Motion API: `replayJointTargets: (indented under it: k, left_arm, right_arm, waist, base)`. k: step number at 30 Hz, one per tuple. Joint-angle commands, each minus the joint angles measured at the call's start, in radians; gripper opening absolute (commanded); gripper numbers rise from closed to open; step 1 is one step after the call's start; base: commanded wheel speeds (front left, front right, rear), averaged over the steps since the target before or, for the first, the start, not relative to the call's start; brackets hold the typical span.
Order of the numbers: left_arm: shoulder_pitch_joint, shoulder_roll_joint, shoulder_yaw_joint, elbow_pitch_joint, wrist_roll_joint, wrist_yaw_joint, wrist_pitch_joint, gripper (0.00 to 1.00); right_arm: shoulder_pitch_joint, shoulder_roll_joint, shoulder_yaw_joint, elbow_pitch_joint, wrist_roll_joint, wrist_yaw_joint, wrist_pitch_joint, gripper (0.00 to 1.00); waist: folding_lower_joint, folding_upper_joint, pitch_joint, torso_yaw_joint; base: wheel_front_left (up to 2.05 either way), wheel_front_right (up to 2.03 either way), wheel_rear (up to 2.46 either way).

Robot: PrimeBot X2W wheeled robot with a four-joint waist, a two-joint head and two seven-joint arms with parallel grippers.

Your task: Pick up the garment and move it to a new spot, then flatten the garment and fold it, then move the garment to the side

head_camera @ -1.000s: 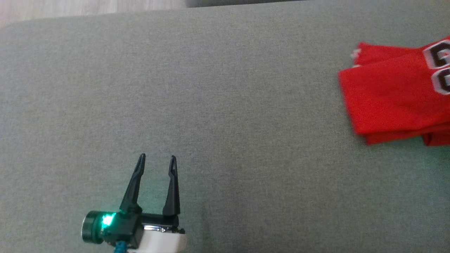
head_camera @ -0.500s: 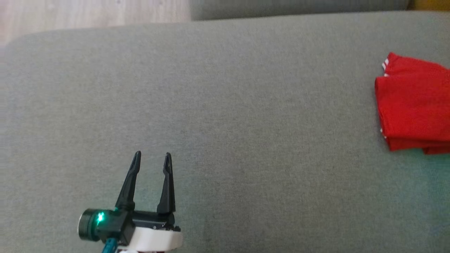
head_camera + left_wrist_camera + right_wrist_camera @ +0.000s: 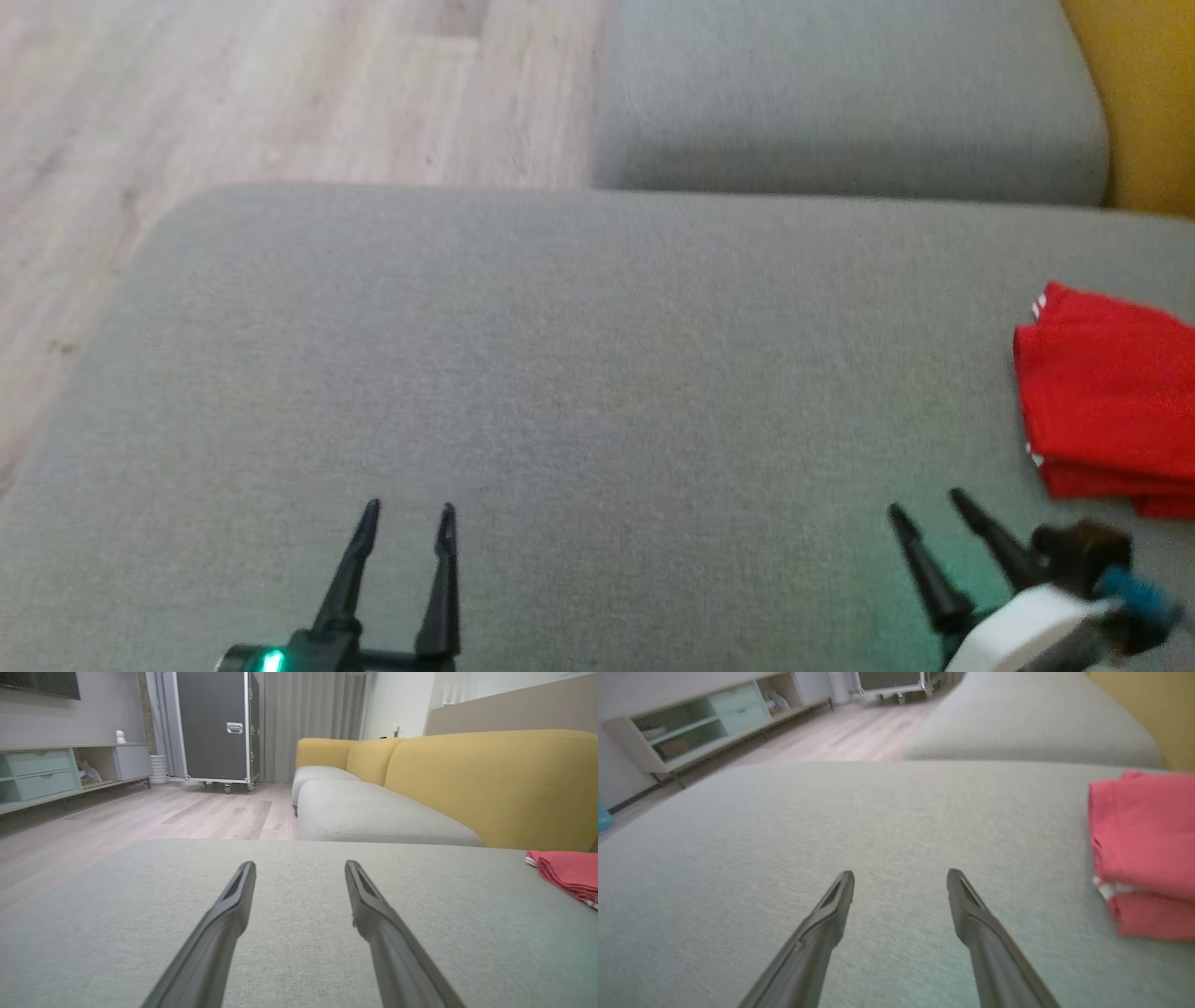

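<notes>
Nearby, folded red garment [image 3: 1111, 401] on grey cushion [image 3: 560, 373], yellow backrest [image 3: 1144, 93] behind

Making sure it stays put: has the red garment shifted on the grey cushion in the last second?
No. The garment lies about as far from the far edge of the cushion as before; the whole head view shifted, so the camera moved.

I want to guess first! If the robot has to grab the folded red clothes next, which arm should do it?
Probably the right. The right gripper sits open near the folded red garment; the left gripper is far across the grey cushion.
</notes>
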Motion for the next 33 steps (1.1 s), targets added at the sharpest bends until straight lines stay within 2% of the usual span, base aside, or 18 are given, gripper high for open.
replayJointTargets:
  k: [1,4,8,11,14,19,29,30,33]
  left_arm:
    - [-0.025,0.005,0.042,-0.025,0.009,-0.003,-0.009,1.0]
    - [-0.01,0.008,0.065,-0.023,0.006,-0.009,-0.009,1.0]
    - [0.012,0.01,0.082,-0.026,0.01,-0.014,-0.009,1.0]
    - [0.037,0.009,0.099,-0.034,0.015,-0.014,-0.009,1.0]
    - [0.066,0.007,0.117,-0.044,0.02,-0.01,-0.009,1.0]
    - [0.101,0.002,0.127,-0.056,0.028,-0.007,-0.009,1.0]
    - [0.105,-0.003,0.144,-0.054,0.038,-0.014,-0.009,1.0]
    - [0.143,0.007,0.107,-0.023,0.027,-0.015,0.0,0.0]
    - [0.148,0.006,0.104,0.02,0.029,-0.017,0.005,0.0]
  right_arm:
    - [-0.005,0.005,0.008,-0.008,-0.037,-0.001,-0.059,1.0]
    - [0.033,0.078,0.002,0.034,-0.115,-0.001,-0.16,1.0]
    - [0.078,0.14,-0.027,0.033,-0.207,-0.001,-0.189,1.0]
    - [0.136,0.219,-0.123,-0.074,-0.284,-0.001,-0.191,1.0]
    - [0.2,0.269,-0.207,-0.189,-0.335,-0.001,-0.192,1.0]
    - [0.247,0.29,-0.236,-0.265,-0.354,-0.001,-0.192,1.0]
    - [0.252,0.291,-0.26,-0.286,-0.362,-0.001,-0.192,1.0]
    - [0.294,0.305,-0.277,-0.25,-0.355,0.0,-0.178,0.0]
    - [0.297,0.307,-0.273,-0.208,-0.354,0.0,-0.177,0.0]
  waist:
    - [0.0003,-0.0001,-0.041,0.022]
    - [0.0003,-0.0001,-0.071,0.015]
    - [0.0003,-0.0001,-0.095,0.001]
    - [0.0003,-0.0001,-0.111,-0.015]
    - [0.0003,-0.0001,-0.121,-0.033]
    - [0.0003,-0.0001,-0.124,-0.046]
    - [0.0003,-0.0001,-0.123,-0.045]
    - [0.0003,-0.0001,-0.123,-0.045]
    - [0.0003,-0.0001,-0.123,-0.045]
  base:
    - [0.0,0.0,0.0]
    - [0.0,0.0,0.0]
    - [0.0,0.0,0.0]
    - [0.0,0.0,0.0]
    - [0.0,0.0,0.0]
    - [0.0,0.0,0.0]
    - [0.0,0.0,0.0]
    - [0.0,0.0,0.0]
    - [0.0,0.0,0.0]
